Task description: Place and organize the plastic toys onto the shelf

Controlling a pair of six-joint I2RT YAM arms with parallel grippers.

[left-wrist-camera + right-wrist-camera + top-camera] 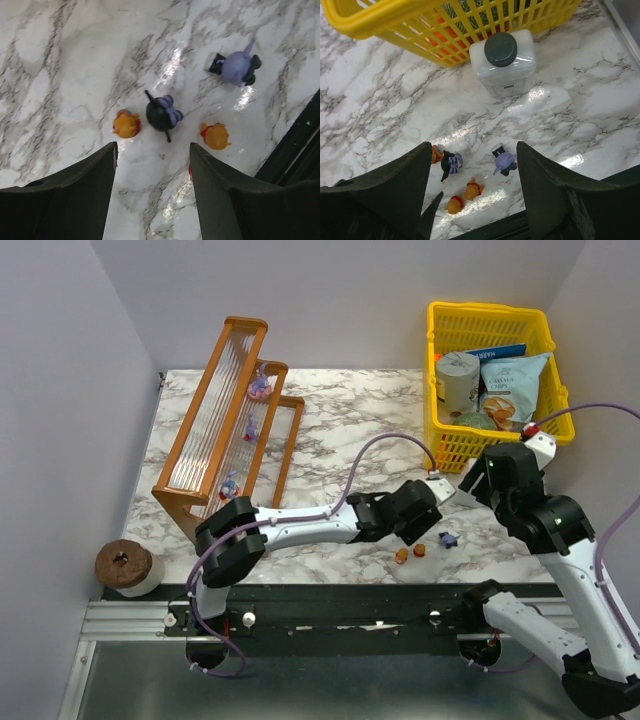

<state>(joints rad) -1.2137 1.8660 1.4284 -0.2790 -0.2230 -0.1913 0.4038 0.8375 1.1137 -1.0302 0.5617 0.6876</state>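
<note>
Plastic toys (420, 550) in two groups. Loose on the marble counter (60, 60), close to its front edge, a small cluster:
- a black figure (162, 114) with a purple bow
- an orange figure (126, 124) just beside it on one side
- a second orange figure (216, 136) near it on the other side
- a purple figure (237, 67) lying apart from these, farther out
- a third orange figure (455, 204), closest to the counter edge in the right wrist view

The rest up on the shelf (225, 420), a stepped wooden rack with clear ribbed tiers at the counter's far left:
- a far shelf figure (260, 388)
- a middle shelf figure (250, 428)
- a near shelf figure (230, 483)

All three small and purplish; exact tier of each hard to tell.

Left end effector (153, 150) poised over the cluster, fingers (75, 195) spread apart with nothing between them, the black figure just beyond the gap. Right end effector (474, 150) also above the same cluster, fingers (555, 200) spread wide and empty, black and purple figures showing in the gap.

Beyond the cluster, a white bottle (502, 60) with a dark cap, just beside the wall of a yellow mesh basket (370, 22). Basket at the counter's far right, holding a can (457, 380) and snack packets (515, 385). Off the counter's near left corner, a brown-topped roll (128, 565).
</note>
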